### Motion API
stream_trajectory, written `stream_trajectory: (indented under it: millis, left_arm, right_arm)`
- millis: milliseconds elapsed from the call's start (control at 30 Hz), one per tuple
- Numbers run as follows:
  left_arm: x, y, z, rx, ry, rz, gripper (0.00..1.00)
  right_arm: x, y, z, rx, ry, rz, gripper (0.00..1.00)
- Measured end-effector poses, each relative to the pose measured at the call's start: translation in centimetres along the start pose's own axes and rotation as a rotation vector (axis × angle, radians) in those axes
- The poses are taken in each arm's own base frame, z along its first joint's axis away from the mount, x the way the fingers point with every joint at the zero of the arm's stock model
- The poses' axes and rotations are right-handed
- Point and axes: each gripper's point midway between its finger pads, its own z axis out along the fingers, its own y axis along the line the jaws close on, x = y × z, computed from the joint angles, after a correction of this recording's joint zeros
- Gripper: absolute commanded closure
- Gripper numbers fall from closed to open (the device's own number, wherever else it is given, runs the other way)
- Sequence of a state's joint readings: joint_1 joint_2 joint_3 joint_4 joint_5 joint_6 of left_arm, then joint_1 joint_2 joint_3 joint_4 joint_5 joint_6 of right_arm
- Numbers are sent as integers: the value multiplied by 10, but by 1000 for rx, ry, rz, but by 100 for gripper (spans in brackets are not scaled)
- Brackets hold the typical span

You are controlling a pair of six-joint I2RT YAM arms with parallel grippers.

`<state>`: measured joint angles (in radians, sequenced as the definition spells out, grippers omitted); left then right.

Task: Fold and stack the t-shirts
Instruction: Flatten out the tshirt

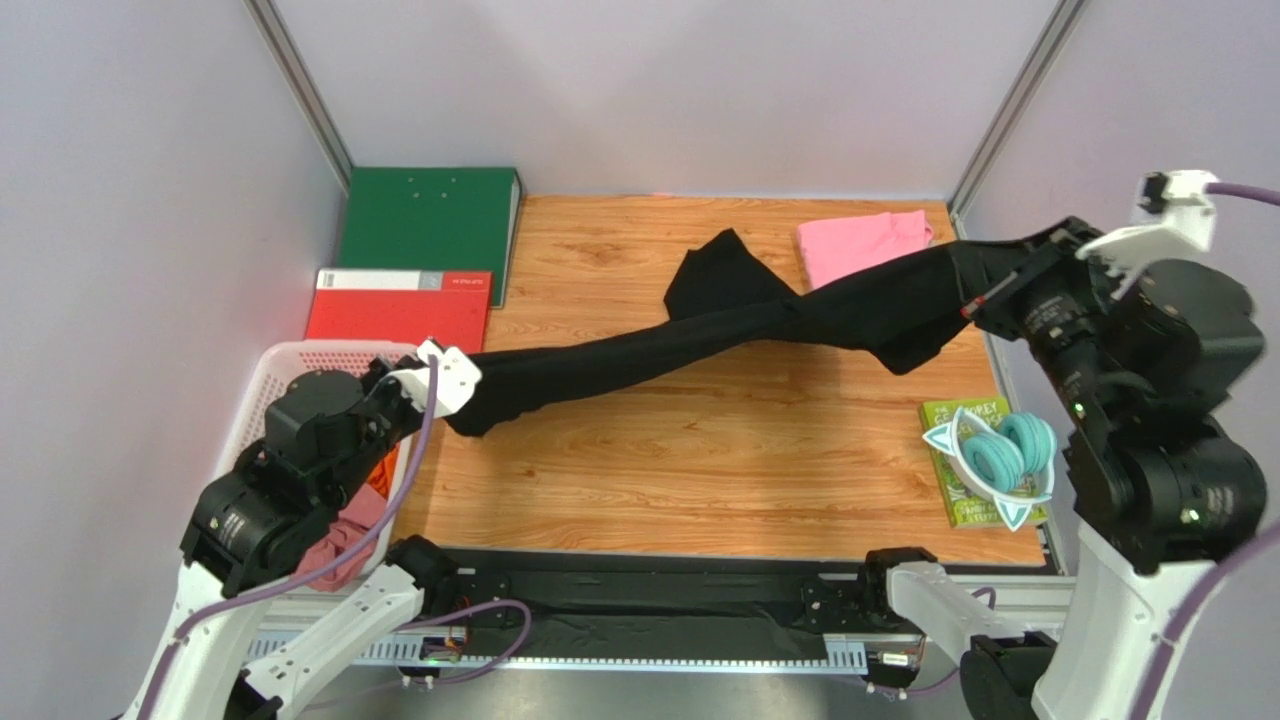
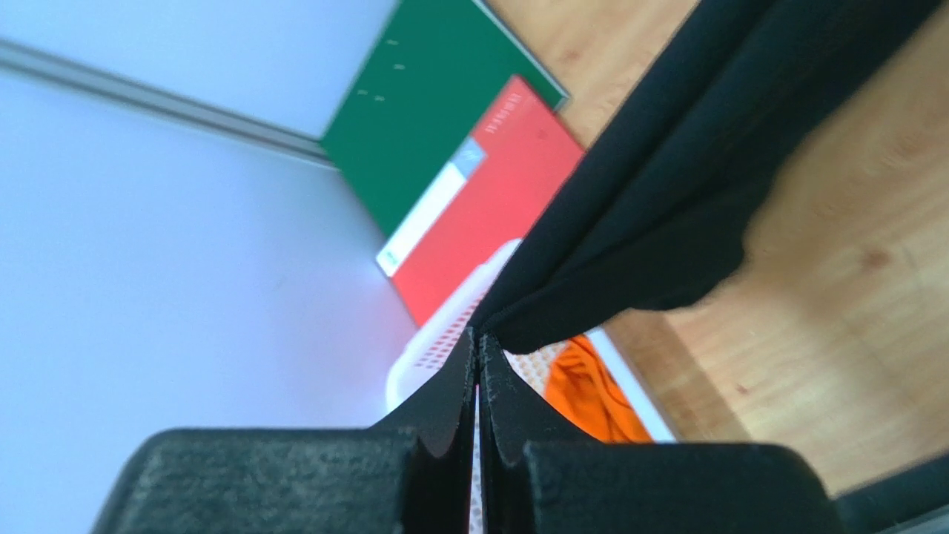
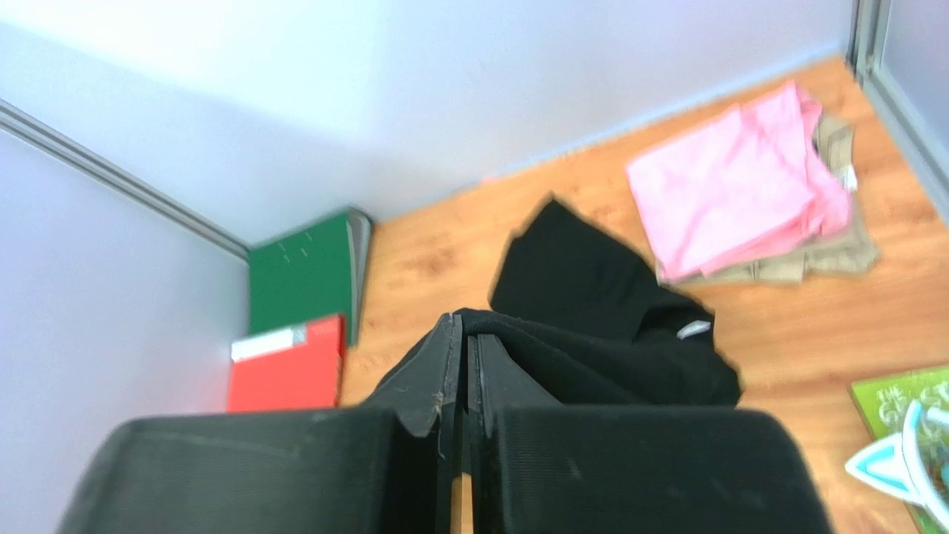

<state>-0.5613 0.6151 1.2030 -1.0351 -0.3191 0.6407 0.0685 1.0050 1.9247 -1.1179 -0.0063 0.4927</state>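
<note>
Now your left gripper (image 2: 478,339) and right gripper (image 3: 462,323) each clamp shut on one end of the black t-shirt (image 1: 706,342), strung in a sagging band above the table (image 1: 676,480). Soft, light cloth that will likely slump, so take it by the hems or shoulders.

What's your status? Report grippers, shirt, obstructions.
Both shut on black t-shirt: left gripper, right gripper. Shirt stretched between them across table. Folded pink shirt close behind its right end.
</note>
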Motion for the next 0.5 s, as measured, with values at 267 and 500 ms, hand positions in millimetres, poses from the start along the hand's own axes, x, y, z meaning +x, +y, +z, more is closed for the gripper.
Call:
stream_trajectory:
  millis: [267, 500]
  left_arm:
    - [26, -3, 7, -69, 63, 12, 98]
    - [40, -20, 9, -4, 105, 37, 98]
  right_arm:
    - [-4, -1, -9, 17, -4, 0, 100]
    - [28, -20, 19, 94, 124, 3, 100]
